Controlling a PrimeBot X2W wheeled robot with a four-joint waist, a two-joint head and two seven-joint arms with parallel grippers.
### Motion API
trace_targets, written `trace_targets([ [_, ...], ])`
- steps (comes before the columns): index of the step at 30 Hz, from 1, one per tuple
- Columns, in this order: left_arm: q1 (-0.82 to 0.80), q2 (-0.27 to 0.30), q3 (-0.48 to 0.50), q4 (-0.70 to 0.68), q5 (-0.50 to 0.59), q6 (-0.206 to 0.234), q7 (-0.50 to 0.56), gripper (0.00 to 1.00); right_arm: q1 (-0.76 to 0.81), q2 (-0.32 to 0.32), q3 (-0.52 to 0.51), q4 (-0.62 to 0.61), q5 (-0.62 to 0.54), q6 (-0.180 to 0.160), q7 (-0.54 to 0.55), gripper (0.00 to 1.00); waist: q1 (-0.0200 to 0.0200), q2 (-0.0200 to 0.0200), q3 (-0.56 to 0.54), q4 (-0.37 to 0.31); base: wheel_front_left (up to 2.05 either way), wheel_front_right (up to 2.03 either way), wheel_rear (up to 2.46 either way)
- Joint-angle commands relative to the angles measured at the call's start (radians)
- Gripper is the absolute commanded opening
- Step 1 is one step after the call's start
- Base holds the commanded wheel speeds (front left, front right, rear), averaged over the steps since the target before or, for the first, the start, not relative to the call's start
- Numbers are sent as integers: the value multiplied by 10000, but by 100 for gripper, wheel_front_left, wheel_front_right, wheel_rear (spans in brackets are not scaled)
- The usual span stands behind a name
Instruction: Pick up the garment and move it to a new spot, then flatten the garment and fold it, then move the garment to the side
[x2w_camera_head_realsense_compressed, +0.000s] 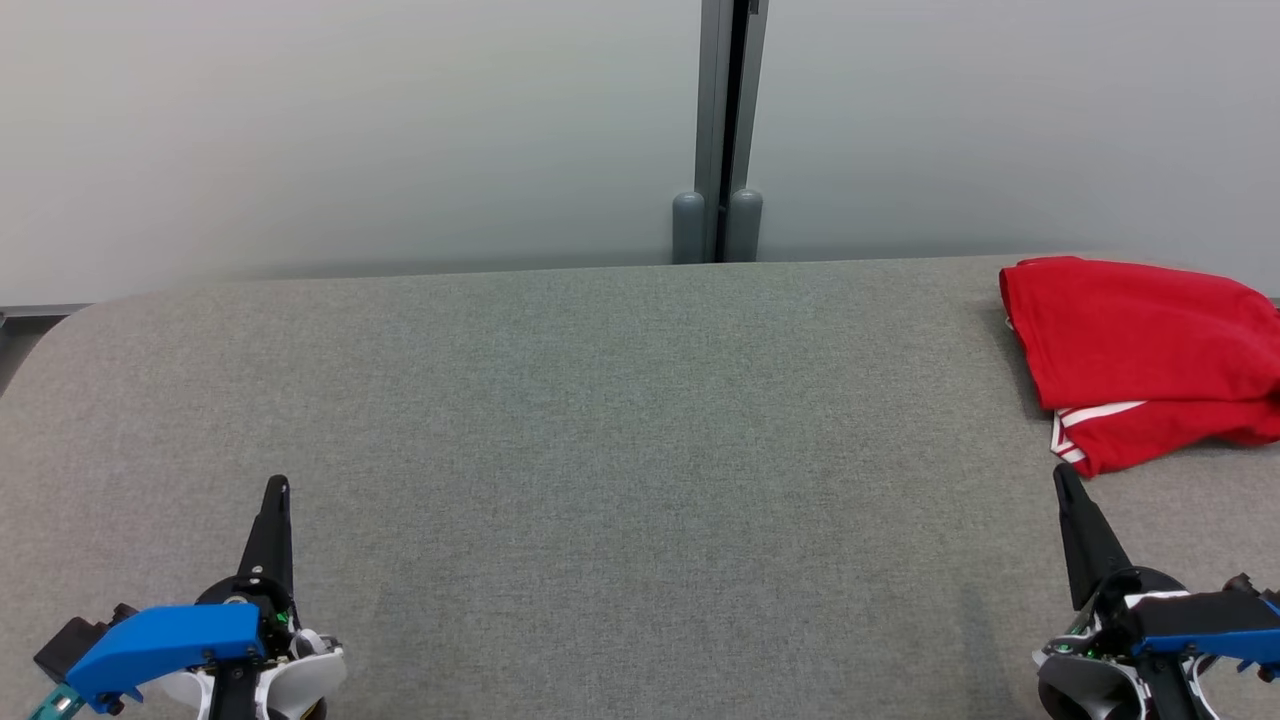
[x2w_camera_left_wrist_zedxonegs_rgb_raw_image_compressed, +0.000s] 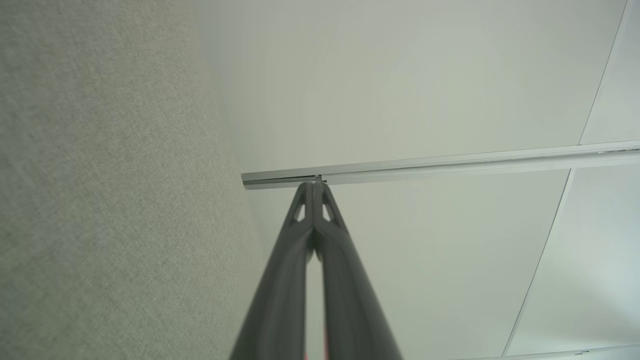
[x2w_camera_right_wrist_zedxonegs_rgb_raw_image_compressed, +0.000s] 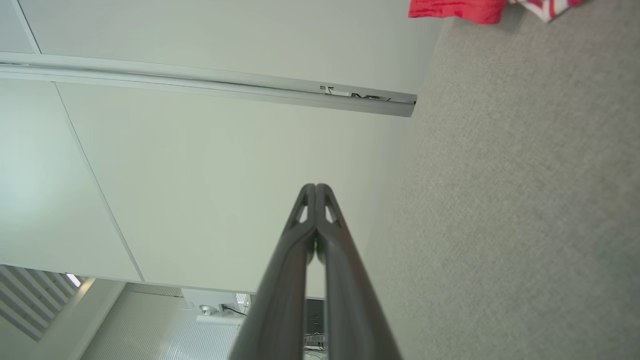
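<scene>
Bench: grey fabric top, rounded off at the far left corner, and it runs right up to the wall.
Wall: pale panels, with a grey post going straight up between two of them.
Garment: red, lying on the far right of the bench, kinda doubled over on itself. The right edge of the head view cuts its right side off. White stripes show along the hem nearest the robot.
Left end effector: down at the near left, fingers pinched together tip to tip, holding nothing, well apart from the garment. The left wrist view has the same closed tips pointing at the wall, with the bench off to one side.
Right end effector: near right, fingers squeezed fully together too, holding nothing. The tip is near the striped hem but not on it. In the right wrist view the closed tips point at the wall, with the bench off to the right, and the garment peeks in at the top.
</scene>
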Motion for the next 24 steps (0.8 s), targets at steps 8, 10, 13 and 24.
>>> trace_targets([
  [8,-204,-11,72,-84,-648,-102,183,0,-179,18,-64,44,652,7,163,0,0,1,-7,-16,0,0,0],
  [10,-220,-11,84,-90,-786,-111,211,0,-201,20,-71,56,780,7,196,0,0,1,-9,-20,0,0,0],
  [13,-230,-13,104,-95,-993,-122,268,0,-231,24,-81,69,974,7,254,0,0,1,-12,-26,0,0,0],
  [24,-226,-13,102,-88,-969,-116,269,0,-229,21,-77,66,946,7,253,0,0,1,-12,-27,0,0,0],
])
